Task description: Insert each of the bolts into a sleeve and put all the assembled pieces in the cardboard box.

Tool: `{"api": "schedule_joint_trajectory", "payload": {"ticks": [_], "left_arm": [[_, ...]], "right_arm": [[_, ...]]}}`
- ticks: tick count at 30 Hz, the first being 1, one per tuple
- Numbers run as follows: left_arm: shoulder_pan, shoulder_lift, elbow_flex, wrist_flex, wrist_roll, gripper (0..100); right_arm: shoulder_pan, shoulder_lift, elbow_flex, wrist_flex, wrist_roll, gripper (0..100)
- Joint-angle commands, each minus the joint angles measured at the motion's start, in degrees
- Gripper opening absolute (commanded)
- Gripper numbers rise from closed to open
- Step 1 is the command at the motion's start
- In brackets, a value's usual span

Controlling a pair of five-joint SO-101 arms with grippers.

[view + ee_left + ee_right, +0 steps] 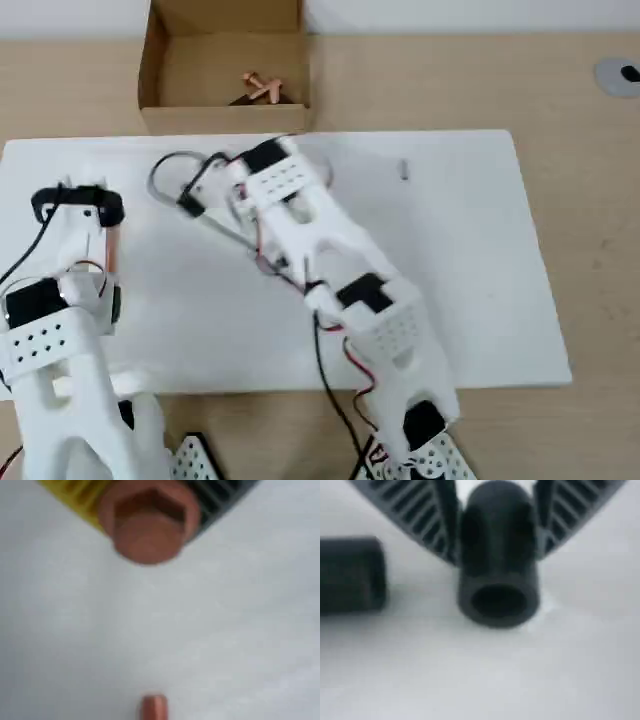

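Note:
In the left wrist view my left gripper (150, 515) is shut on a copper bolt (149, 530), its hex head pinched between the yellow and black jaws just above the white mat. A second copper bolt (153, 708) lies loose on the mat nearby. In the right wrist view my right gripper (495, 535) is shut on a dark sleeve (497, 575) whose open bore faces the camera, low over the mat. Another dark sleeve (351, 575) lies beside it. From above, the left gripper (75, 203) is at the mat's left edge and the right gripper (195, 195) just right of it.
The cardboard box (152, 70) stands behind the mat at the back left, with copper assembled pieces (262, 88) inside. A small dark piece (404, 170) lies on the white mat (470, 280) at the back right. A grey disc (618, 75) sits on the wooden table.

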Motion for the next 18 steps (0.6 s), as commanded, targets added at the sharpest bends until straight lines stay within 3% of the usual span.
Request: {"api": "schedule_joint_trajectory", "payload": {"ticks": [1, 7, 18], "left_arm": [[-0.8, -1.5, -5.5, 0.1, 0.9, 4], [-2.5, -3.1, -12.7, -0.2, 8.1, 4], [-3.5, -21.7, -16.2, 0.0, 10.5, 3]], "right_arm": [[-1.1, 0.4, -5.3, 7.4, -0.6, 1.2], [1.5, -4.1, -9.0, 8.9, -4.9, 1.2], [7.7, -26.4, -9.2, 8.8, -5.9, 1.2]]}}
